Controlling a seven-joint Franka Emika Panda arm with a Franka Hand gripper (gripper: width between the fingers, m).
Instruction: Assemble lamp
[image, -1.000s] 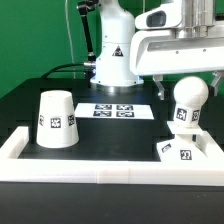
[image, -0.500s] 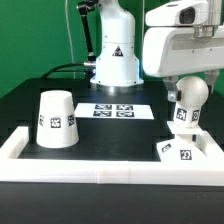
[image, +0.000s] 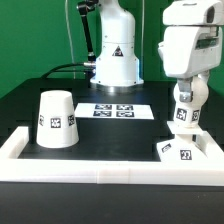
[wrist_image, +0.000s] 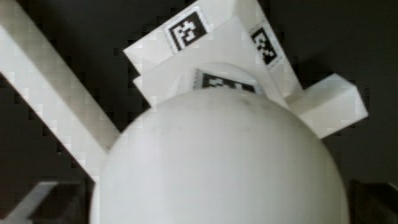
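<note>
Pointing straight down over bulb (image: 186, 104) | claw (image: 188, 86) at bulb top | claw width: open

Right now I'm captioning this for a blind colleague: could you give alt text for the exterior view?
The arm's tool hangs directly over the upright bulb at the exterior view's right, the base just beneath. The shade stands at the left, the marker board between.

Free room between shade (image: 57, 120) and bulb (image: 190, 100); white wall (image: 100, 166) along front.
</note>
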